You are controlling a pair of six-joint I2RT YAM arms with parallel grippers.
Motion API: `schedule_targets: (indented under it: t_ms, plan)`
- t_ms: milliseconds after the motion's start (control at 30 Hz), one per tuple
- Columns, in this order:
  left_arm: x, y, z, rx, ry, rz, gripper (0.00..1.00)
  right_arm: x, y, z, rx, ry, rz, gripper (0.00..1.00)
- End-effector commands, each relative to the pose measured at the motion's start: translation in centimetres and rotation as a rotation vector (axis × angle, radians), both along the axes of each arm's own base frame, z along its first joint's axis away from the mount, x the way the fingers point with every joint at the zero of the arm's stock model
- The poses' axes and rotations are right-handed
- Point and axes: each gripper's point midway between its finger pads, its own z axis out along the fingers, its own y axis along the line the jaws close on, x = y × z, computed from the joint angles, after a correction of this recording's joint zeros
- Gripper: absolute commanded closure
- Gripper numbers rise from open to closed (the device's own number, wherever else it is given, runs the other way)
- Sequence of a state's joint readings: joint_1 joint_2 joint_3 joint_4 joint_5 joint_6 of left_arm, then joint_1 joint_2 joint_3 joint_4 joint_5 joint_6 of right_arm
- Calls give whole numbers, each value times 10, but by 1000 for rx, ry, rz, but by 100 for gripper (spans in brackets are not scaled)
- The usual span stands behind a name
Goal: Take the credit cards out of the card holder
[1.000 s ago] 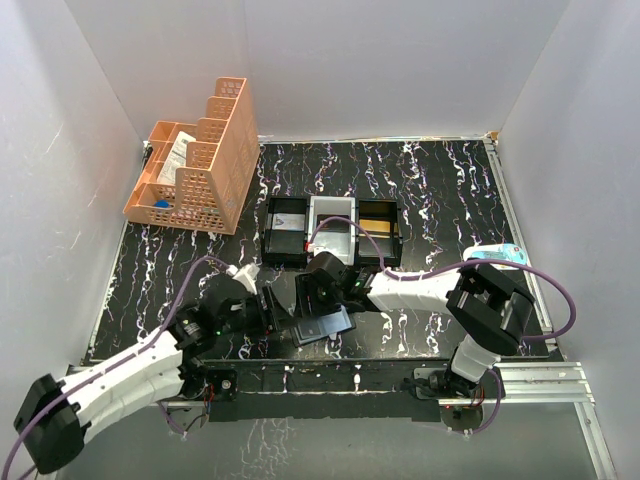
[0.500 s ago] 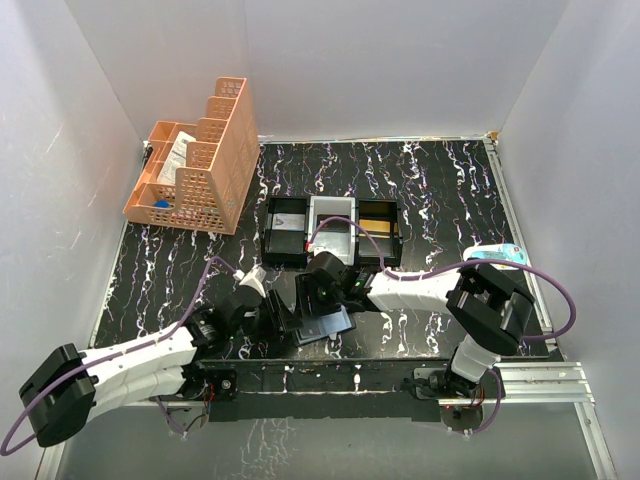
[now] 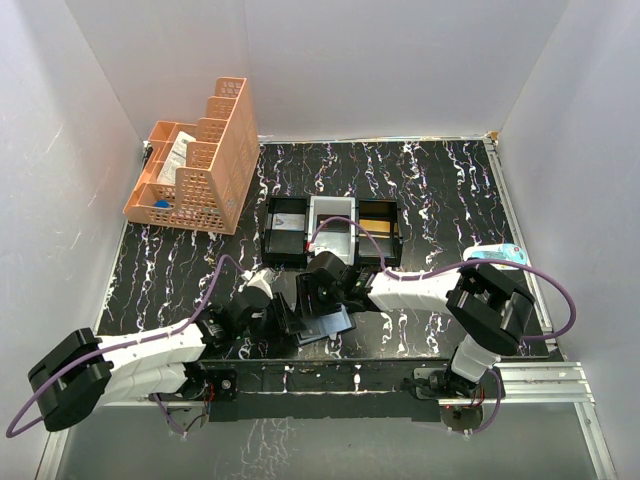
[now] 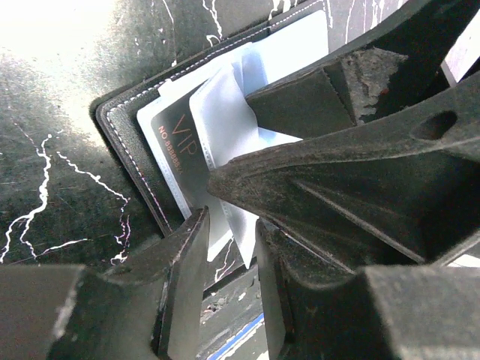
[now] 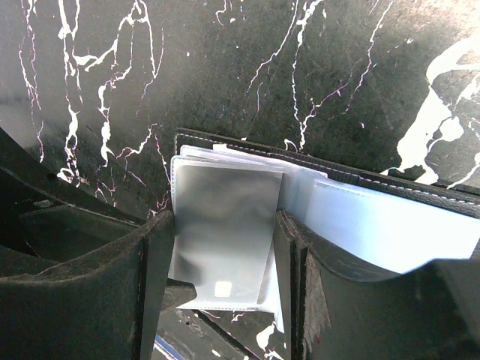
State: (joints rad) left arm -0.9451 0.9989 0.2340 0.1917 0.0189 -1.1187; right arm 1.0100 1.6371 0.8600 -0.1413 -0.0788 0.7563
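Two robot arms meet over a flat grey-blue bifold card holder (image 3: pixel 338 322) with a dark stitched edge. It lies open on the black, white-veined marble desk (image 3: pixel 440 190), directly under both grippers.

The right gripper (image 5: pixel 225 216) is half open. Its two black fingers (image 5: pixel 154 277) press against the long edges of a silver-grey card (image 5: pixel 225 247), which sits in a clear sleeve and has a small chip at its near end. More clear plastic sleeves fan out to that gripper's right.

The left gripper (image 4: pixel 229 225) comes in from the opposite side, its jaws set to a narrow gap. The edge of a pale plastic sleeve (image 4: pixel 225 127) sits in that gap, but whether the fingers are pinching it cannot be told. Just beyond its fingertips a black card printed "VIP" (image 4: pixel 174 142) shows inside the holder. The dark body of the right gripper fills the space to its right.

Beyond both grippers stands a black-and-white three-compartment tray (image 3: pixel 268 230). Well off beyond the left gripper is an orange mesh plastic organiser (image 3: pixel 235 150).
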Motion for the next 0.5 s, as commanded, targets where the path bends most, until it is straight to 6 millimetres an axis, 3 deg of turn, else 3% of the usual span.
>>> schedule_targets:
  t_ms: [0, 233, 467]
  plan:
    - [11, -13, 21, -71, -72, -2, 71, -6, 4, 1, 27, 12, 22, 49]
    - [11, -15, 22, -89, -76, 1, 77, -8, 8, 6, 44, 12, 38, 48]
    - [12, -15, 23, -74, -72, 2, 74, -4, 21, 35, 118, -20, 61, 40]
